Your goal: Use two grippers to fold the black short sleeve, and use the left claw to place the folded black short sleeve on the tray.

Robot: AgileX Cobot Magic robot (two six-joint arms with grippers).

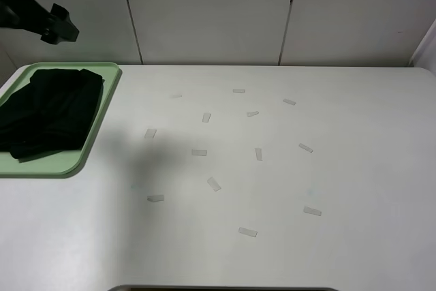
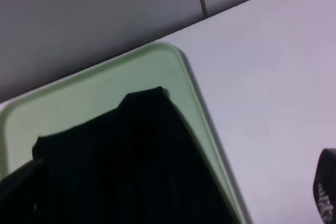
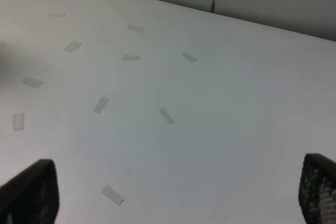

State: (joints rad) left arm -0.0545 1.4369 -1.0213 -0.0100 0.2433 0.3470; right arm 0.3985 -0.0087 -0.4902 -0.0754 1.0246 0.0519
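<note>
One folded bundle is all you have to track: the black short sleeve (image 1: 49, 112) lies on the tray (image 1: 102, 122) at the table's (image 1: 286, 189) far left edge, its cloth covering most of the green surface and leaving the rim bare along the right side and the back corner. Your left gripper (image 1: 60, 24) hangs above and behind the tray, clear of the shirt and not touching it. In your left wrist view the shirt (image 2: 121, 166) sits below the claw with one fingertip (image 2: 326, 192) showing off to the side over bare table, so the jaws stand released and empty. Your right gripper (image 3: 173, 192) is spread wide too, its two pads framing only table with small strips of tape (image 3: 167, 115), well apart from the tray.
</note>
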